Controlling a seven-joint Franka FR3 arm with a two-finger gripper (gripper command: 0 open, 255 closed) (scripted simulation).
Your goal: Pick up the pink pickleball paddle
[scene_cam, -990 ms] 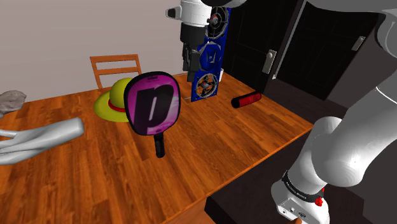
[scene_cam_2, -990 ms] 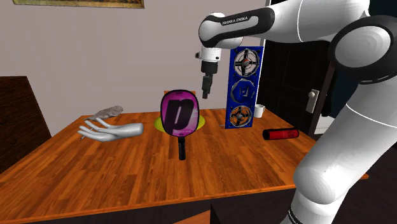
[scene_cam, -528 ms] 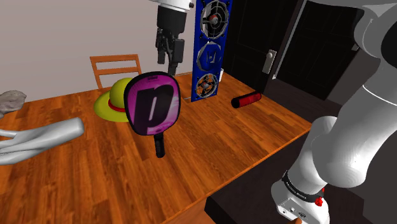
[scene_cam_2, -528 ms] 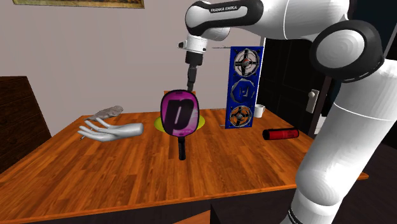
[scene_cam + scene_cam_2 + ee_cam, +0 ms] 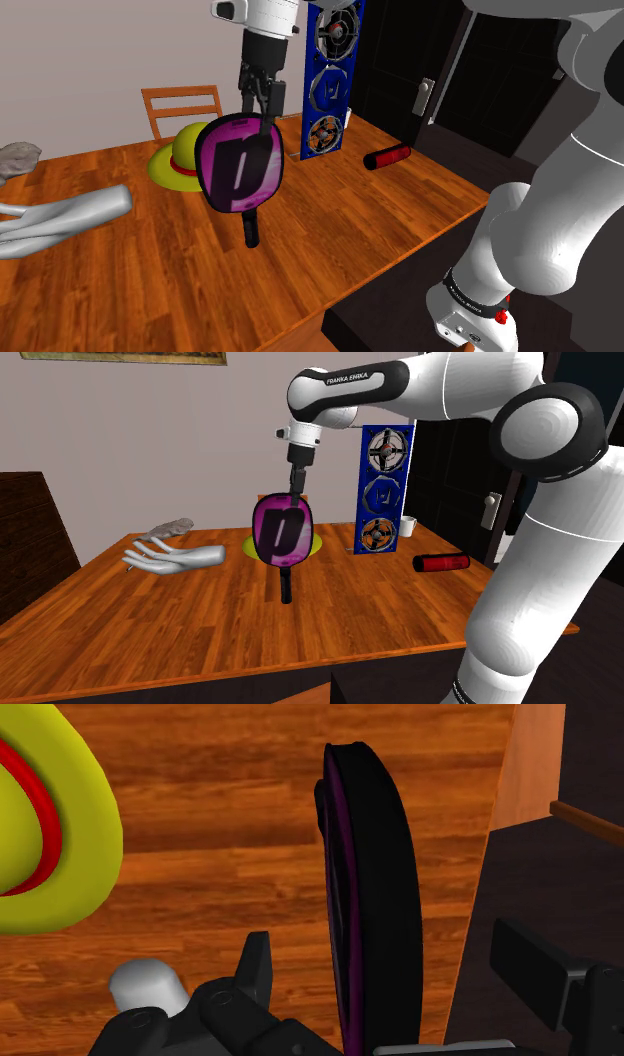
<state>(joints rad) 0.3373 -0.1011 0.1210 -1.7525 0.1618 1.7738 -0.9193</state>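
Shoulder view first, and we see the pink paddle (image 5: 240, 165) standing upright on its black handle near the middle of the wooden desk (image 5: 380, 225). Its black-rimmed face carries a big black letter p. Right at its twelve o'clock hangs the black gripper (image 5: 262, 120), pointing straight down, tips level with the paddle's top rim.

Over to the wrist view: the gripper is released. Its fingers (image 5: 257, 966) are spread wide either side of the paddle's thin dark edge, with a gap on both sides and nothing clasped. Out beyond one finger we make out the yellow hat (image 5: 60, 844) with its red band.

Back in the shoulder view, that hat sits at ten o'clock from the paddle. A tall blue panel (image 5: 325, 95) with three fans stands at two o'clock, a red and black cylinder (image 5: 388, 157) lies at three o'clock, and a grey mannequin hand (image 5: 80, 208) is out at nine o'clock. From the second exterior view we see the gripper lined up directly over the paddle's top.
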